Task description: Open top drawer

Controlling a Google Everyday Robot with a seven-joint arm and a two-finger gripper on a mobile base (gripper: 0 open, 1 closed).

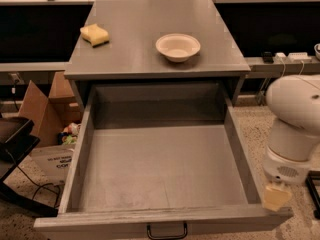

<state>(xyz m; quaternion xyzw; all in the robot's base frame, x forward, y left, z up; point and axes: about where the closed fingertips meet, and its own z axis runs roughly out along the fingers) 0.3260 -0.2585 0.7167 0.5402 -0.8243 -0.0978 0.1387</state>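
Observation:
The top drawer [160, 174] is pulled far out of the grey metal cabinet [150, 39]. Its deep grey tray holds nothing. Its front panel runs along the bottom of the view, with the small black bail handle [167, 231] at mid-front. My white arm [295, 129] stands to the right of the drawer. My gripper [276, 198] hangs below it, at the drawer's front right corner, just outside the side wall. It holds nothing that I can see.
A white bowl [178, 47] and a yellow sponge [95, 34] sit on the cabinet top. A cardboard box [45, 111] with clutter stands on the floor to the left. A black chair base [15, 149] is at the far left. Cables and plugs lie at the right rear.

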